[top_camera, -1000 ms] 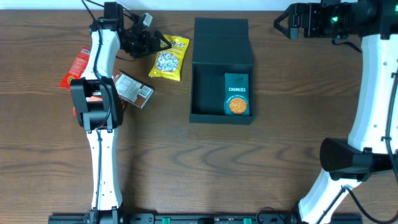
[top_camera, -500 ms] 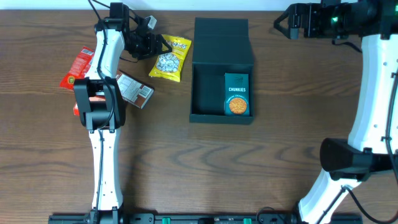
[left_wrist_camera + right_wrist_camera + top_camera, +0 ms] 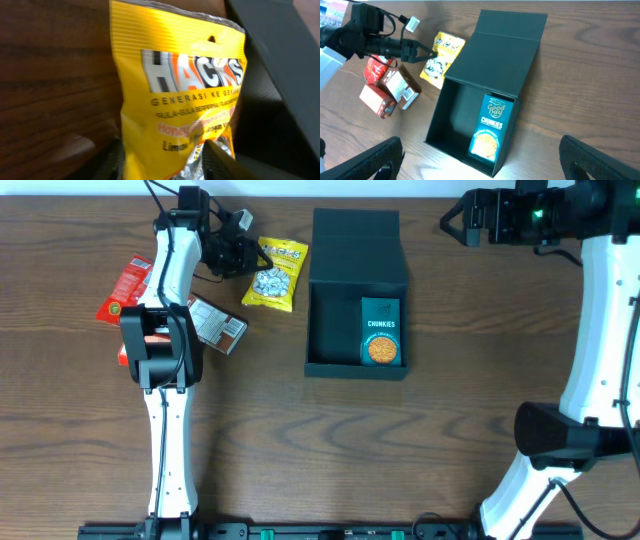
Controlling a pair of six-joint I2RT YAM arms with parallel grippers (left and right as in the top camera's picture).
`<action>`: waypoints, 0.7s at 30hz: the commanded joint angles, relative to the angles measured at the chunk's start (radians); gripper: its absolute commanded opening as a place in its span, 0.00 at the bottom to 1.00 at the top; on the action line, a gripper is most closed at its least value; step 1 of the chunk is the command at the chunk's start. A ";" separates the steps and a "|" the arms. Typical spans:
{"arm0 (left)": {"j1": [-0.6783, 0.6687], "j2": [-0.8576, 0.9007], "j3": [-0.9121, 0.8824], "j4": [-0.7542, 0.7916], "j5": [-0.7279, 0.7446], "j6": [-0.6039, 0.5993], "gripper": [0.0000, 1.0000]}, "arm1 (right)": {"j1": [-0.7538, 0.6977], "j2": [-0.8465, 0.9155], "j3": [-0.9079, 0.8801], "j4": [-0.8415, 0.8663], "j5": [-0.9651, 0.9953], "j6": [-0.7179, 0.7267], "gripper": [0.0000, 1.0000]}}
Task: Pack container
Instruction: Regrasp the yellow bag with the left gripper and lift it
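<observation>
Container (image 3: 333, 320) a little toward 12 o'clock from the middle of the table (image 3: 400, 450), open, flap lid laid back flat on its 12 o'clock side. Inside, only a teal Chunkies carton (image 3: 380, 332), upright against the 3 o'clock wall near the 5 o'clock corner, with bare floor from there across to the 9 o'clock wall. Left gripper (image 3: 245, 252) at 10 o'clock of the box, closing on the crimped end of the yellow Hacks candy bag (image 3: 272, 272): in the wrist view a dark finger either side of the silver seam, the printed face of the bag (image 3: 175, 100) filling the frame. Right gripper (image 3: 452, 220) parked at 2 o'clock, fingers spread wide, holding nothing. Red packets (image 3: 125, 285) and a brown one (image 3: 212, 322) close together at 9 o'clock, not yet packed. Step in hand, judging from this: carrying the bag into the box. Lift enough to clear the 9 o'clock wall before swinging toward 3. Aim for the bare floor, not the carton. Mind the slack pouch hanging from one edge; move slowly to avoid swing or snagging on the rim. Lower close to the floor before releasing, laying it flat to save room for the rest.
</observation>
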 commanded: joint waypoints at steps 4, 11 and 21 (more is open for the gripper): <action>0.003 0.053 -0.013 -0.026 0.018 0.000 0.18 | 0.006 -0.010 0.005 -0.003 -0.011 0.009 0.99; 0.004 0.032 0.019 -0.040 0.069 -0.057 0.06 | 0.006 -0.010 0.005 0.004 -0.010 -0.002 0.99; -0.003 -0.118 0.322 -0.177 -0.064 -0.248 0.06 | -0.012 -0.010 0.005 0.013 0.047 -0.013 0.99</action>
